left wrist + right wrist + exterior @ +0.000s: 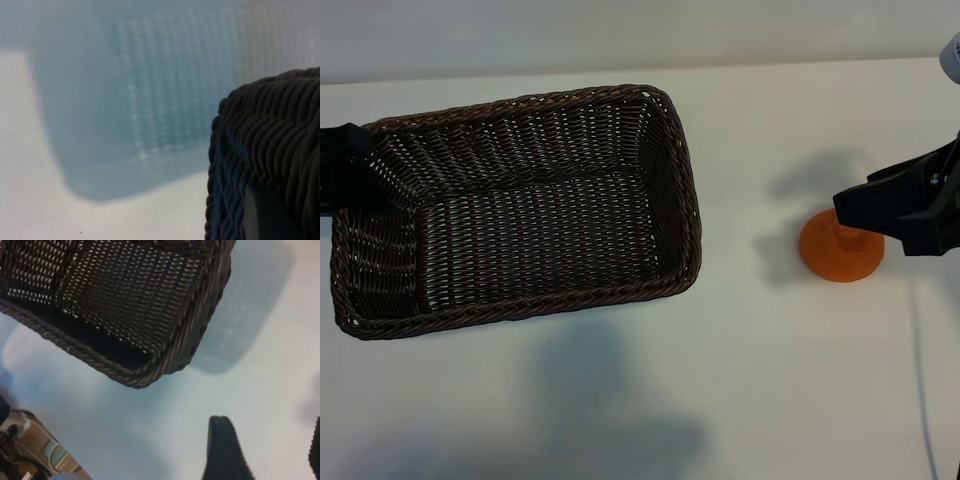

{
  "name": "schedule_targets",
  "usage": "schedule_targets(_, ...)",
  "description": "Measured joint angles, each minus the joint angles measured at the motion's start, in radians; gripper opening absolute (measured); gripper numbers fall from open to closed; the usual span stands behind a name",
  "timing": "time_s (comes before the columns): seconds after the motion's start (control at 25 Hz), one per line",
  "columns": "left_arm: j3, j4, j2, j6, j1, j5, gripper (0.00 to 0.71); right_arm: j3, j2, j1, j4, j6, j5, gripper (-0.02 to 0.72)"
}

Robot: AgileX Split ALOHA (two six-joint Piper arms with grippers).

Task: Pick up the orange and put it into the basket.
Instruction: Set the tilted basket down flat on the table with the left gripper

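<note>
The orange (835, 255) lies on the white table to the right of the basket (520, 215); it does not show in either wrist view. My right gripper (873, 222) hangs over the orange's upper right side, open. In the right wrist view its two dark fingers (225, 452) stand wide apart over bare table, the basket's corner (165, 365) farther off. My left gripper (345, 170) sits at the basket's far left corner. In the left wrist view one finger (262, 217) presses against the braided rim (235, 165), shut on it.
The white table (750, 380) runs on in front of the basket and around the orange. A thin grey shadow runs down the right side. The table's edge and some gear below it (30, 445) show in the right wrist view.
</note>
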Motion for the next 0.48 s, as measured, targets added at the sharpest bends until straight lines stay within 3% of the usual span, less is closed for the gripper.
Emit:
schedule_targets(0.24,-0.058,-0.010,0.050,-0.005,-0.005,0.024,0.152,0.000,0.000,0.000,0.001,0.000,0.000,0.420)
schedule_targets(0.48,-0.181,-0.009,0.103,-0.045,-0.082,0.062,0.152,0.000,0.000,0.000,0.001,0.000,0.000,0.420)
